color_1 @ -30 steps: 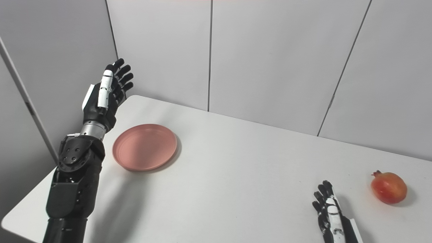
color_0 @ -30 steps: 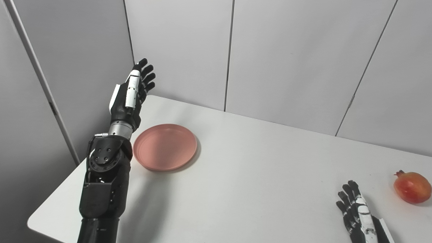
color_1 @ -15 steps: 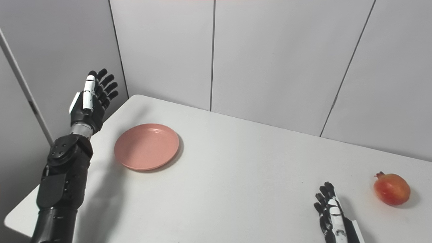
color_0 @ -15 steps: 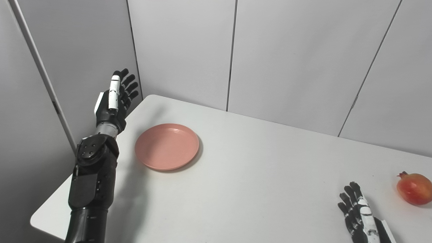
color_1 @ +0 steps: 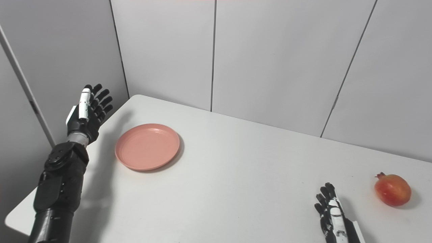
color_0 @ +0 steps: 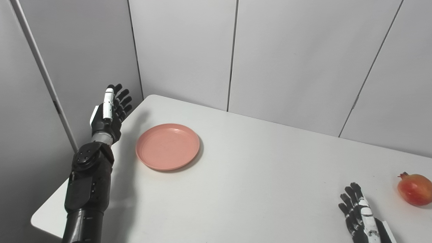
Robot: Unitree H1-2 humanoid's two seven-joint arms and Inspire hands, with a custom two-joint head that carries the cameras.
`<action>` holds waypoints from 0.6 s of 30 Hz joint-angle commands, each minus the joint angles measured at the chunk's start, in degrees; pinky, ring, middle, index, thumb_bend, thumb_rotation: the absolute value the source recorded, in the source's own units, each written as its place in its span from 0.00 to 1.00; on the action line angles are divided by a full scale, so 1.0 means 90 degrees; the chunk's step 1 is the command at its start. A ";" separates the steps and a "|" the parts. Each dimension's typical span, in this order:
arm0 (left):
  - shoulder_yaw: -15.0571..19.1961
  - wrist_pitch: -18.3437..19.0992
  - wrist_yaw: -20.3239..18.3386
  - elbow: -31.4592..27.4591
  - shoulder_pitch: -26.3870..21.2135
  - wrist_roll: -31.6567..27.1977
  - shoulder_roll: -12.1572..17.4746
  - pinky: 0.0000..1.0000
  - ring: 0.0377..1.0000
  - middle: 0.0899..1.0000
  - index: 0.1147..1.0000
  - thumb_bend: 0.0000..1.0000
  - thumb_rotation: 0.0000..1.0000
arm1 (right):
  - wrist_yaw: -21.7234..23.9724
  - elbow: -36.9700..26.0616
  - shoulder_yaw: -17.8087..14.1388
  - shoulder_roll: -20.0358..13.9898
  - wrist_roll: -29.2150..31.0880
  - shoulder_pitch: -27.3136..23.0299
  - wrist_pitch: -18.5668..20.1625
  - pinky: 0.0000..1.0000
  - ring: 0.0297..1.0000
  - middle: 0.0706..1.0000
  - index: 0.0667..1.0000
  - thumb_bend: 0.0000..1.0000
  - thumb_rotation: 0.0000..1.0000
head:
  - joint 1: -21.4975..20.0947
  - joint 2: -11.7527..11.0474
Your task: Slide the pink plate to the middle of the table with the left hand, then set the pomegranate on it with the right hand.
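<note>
Grey panelled walls [color_0: 287,60] behind a white counter [color_0: 256,175]. Pink plate [color_0: 167,146]: flat on the counter toward its left end, empty. Left hand [color_0: 107,113]: raised off the plate's left side, beyond the counter edge, fingers [color_0: 123,99] apart, holding nothing. Pomegranate [color_1: 392,190]: on the counter, well apart from the plate, far right. Right hand [color_1: 330,216]: low beside the pomegranate, on the plate's side, fingers extended and slightly apart, empty.
</note>
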 commanded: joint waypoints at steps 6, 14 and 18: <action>-0.0009 -0.0334 -0.0290 0.0260 -0.0179 -0.0137 0.0234 0.94 0.91 0.90 0.89 0.30 1.00 | 0.0029 -0.0137 -0.0017 -0.0034 -0.0004 -0.0106 -0.0021 1.00 1.00 1.00 1.00 0.06 1.00 | -0.0011 0.0014; -0.0068 -0.0574 -0.0427 0.0735 -0.0135 -0.0044 0.0231 0.91 0.89 0.89 0.88 0.31 1.00 | 0.0030 -0.0134 -0.0026 -0.0022 0.0016 -0.0115 -0.0019 1.00 1.00 1.00 1.00 0.06 1.00 | -0.0020 0.0012; -0.0086 -0.0632 -0.0496 0.0912 -0.0084 -0.0088 0.0225 0.90 0.89 0.88 0.87 0.32 1.00 | 0.0032 -0.0157 -0.0012 -0.0025 0.0009 -0.0113 0.0003 1.00 1.00 1.00 1.00 0.06 1.00 | -0.0031 0.0015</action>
